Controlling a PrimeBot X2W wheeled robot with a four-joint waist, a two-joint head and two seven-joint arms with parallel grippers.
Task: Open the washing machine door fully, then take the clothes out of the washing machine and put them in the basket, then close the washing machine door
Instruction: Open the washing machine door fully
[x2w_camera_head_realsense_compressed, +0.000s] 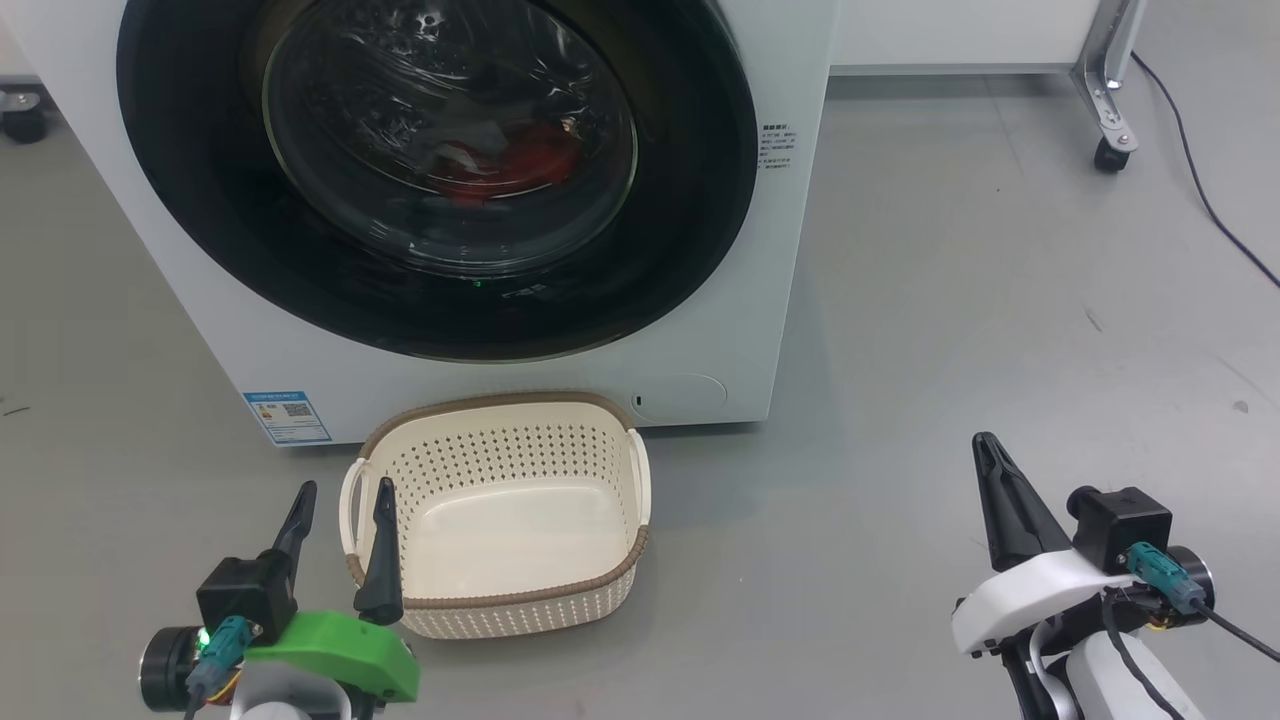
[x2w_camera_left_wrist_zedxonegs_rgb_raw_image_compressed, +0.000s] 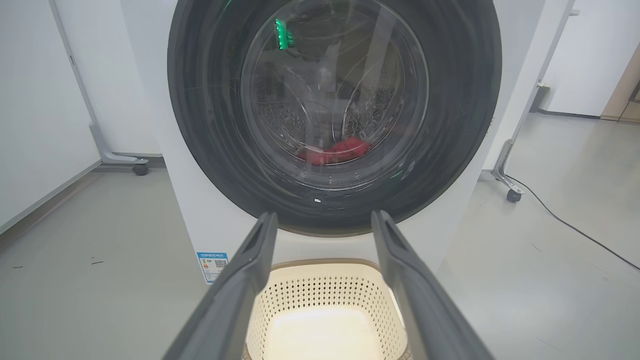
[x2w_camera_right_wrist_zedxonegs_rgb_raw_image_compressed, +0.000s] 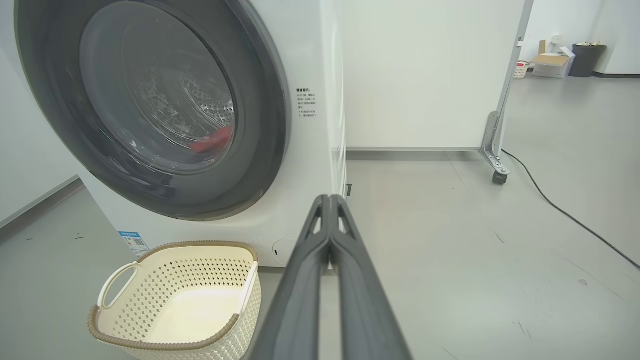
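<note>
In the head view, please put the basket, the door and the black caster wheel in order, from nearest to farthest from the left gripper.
1. Basket: on the floor directly beside the left gripper, on its right.
2. Door: ahead, above and behind the basket.
3. Caster wheel: far to the right, at the back.

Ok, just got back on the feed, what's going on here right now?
Nothing is being handled yet. The washing machine door is shut, with the red clothes visible behind its glass. The basket sits empty on the floor in front of the washing machine. The left gripper is open beside the basket's left side. The right gripper is shut on nothing, off to the right above the floor.
</note>
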